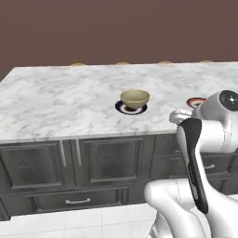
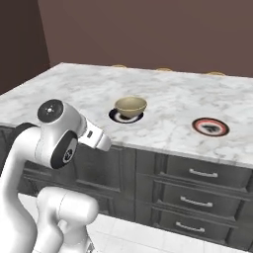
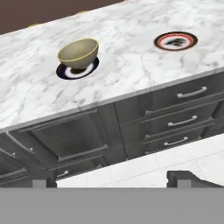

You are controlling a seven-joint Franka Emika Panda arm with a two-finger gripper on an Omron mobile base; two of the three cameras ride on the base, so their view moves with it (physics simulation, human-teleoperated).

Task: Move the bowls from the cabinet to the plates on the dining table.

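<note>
The olive-yellow bowl (image 1: 135,98) (image 2: 131,105) (image 3: 78,51) sits upright on the navy-rimmed plate (image 1: 120,108) (image 2: 114,115) (image 3: 63,72) on the marble dining table (image 1: 56,102) (image 2: 168,94) (image 3: 131,65). To its right the red-orange-rimmed plate (image 1: 195,101) (image 2: 210,127) (image 3: 176,41) lies bare. My gripper (image 3: 114,180) hangs in front of the table's near side, higher than the top, open with nothing between its widely spread fingertips (image 3: 188,178). The patterned bowl and the wall cabinet are out of view.
Dark grey doors (image 1: 109,160) and drawers with silver handles (image 3: 192,92) (image 2: 197,173) fill the table's near face. White floor tiles (image 3: 144,168) lie below. Tan stool tops (image 1: 78,64) peek over the far edge before a brown wall.
</note>
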